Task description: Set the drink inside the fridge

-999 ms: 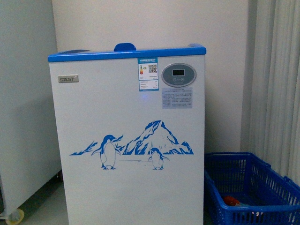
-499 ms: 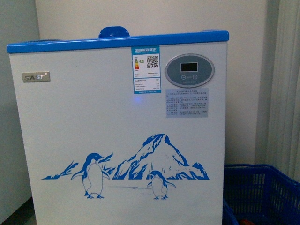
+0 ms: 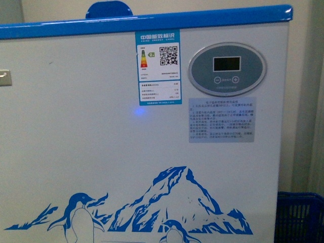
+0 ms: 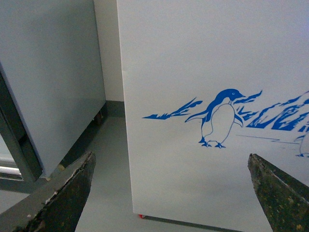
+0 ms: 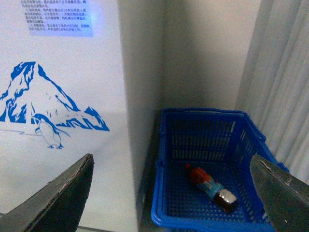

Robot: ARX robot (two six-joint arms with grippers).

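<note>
The fridge (image 3: 101, 152) fills the front view: a white chest cooler with a blue top rim (image 3: 152, 23), an oval grey display (image 3: 227, 69) and a penguin-and-mountain picture. Its white front also shows in the left wrist view, fridge (image 4: 203, 58), and in the right wrist view, fridge (image 5: 63, 121). The drink (image 5: 210, 187), a bottle with a red cap and dark contents, lies on its side in a blue basket (image 5: 207, 125) on the floor beside the fridge. My left gripper (image 4: 174, 186) is open and empty, facing the fridge front. My right gripper (image 5: 171, 188) is open, above and apart from the basket.
A tall grey cabinet (image 4: 48, 82) stands left of the fridge with a narrow floor gap between them. The blue basket (image 3: 301, 217) shows at the front view's lower right. Pale curtains (image 5: 285, 77) hang behind the basket, by the white wall.
The fridge has grown much larger in the front view, so my body has moved closer to it. The basket has slid almost out of the frame to the right.
</note>
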